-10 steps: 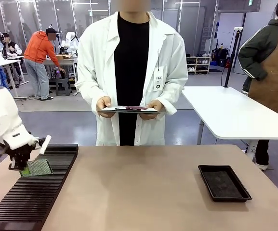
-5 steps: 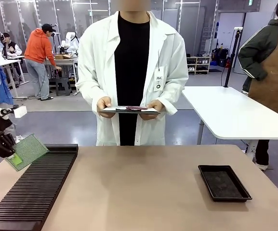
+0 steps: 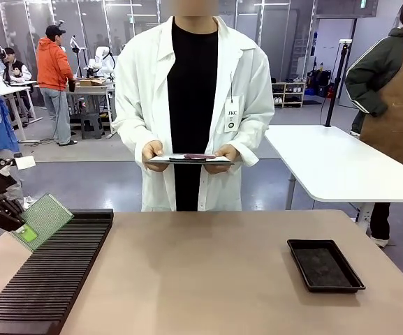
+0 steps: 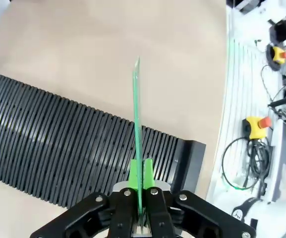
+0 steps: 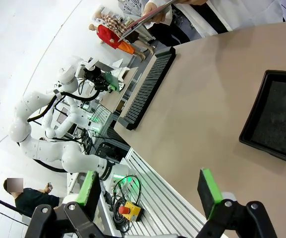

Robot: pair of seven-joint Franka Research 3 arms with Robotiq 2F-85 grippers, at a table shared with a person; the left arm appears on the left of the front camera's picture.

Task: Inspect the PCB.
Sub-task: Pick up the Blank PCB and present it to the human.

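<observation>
The PCB (image 3: 44, 218), a small green board with a speckled greyish face, hangs tilted in the air above the far left end of the black slotted rack (image 3: 47, 279). My left gripper (image 3: 11, 222) is shut on its lower left corner. In the left wrist view the PCB (image 4: 137, 119) stands edge-on as a thin green strip between the green pads (image 4: 132, 174), over the rack (image 4: 58, 144). My right gripper (image 5: 147, 191) is open and holds nothing, off the near right side of the table. The right wrist view also shows the PCB (image 5: 114, 81) far off.
A shallow black tray (image 3: 325, 265) lies at the table's right, also seen as the tray (image 5: 276, 119). A person in a white coat stands at the far side holding a clipboard (image 3: 187, 159) level in both hands. The table's middle (image 3: 201, 272) is bare.
A second ago the PCB sat low at the rack; my left gripper has raised it up and to the left, clear of the slots. Over the last half second it has barely moved.
</observation>
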